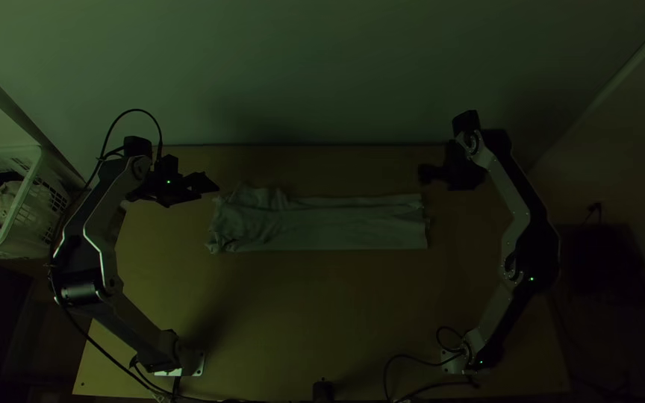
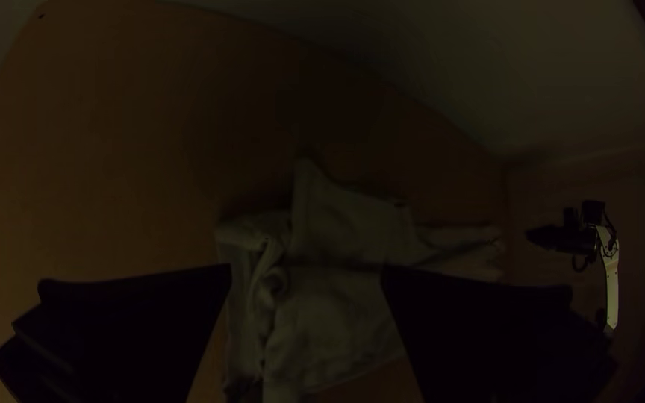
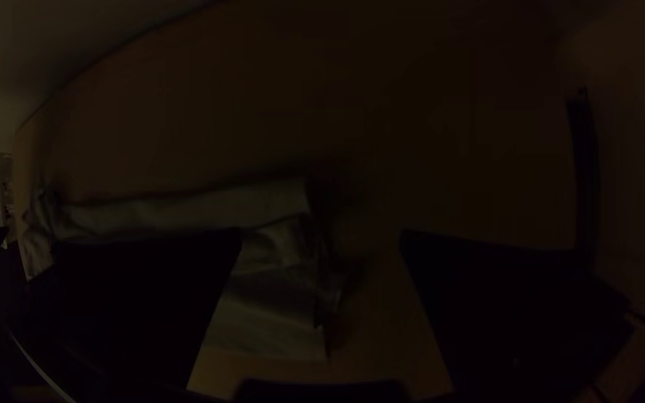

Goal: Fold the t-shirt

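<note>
The pale t-shirt (image 1: 337, 222) lies as a long narrow folded strip across the table, its left end bunched and wrinkled, its right end straighter. My left gripper (image 1: 209, 184) is just beyond the bunched end's upper left. In the left wrist view the left gripper (image 2: 306, 276) stands open, with the shirt (image 2: 337, 321) below and between its fingers. My right gripper (image 1: 428, 174) is above and beyond the strip's right end. In the right wrist view the right gripper (image 3: 321, 239) is open, and the shirt (image 3: 263, 313) passes partly behind one finger.
A white basket (image 1: 24, 216) with dark and pale cloth stands left of the table. Bare wooden table (image 1: 322, 313) extends between the strip and the near edge, where cables lie. A pale wall (image 1: 322, 75) rises behind the table's far edge.
</note>
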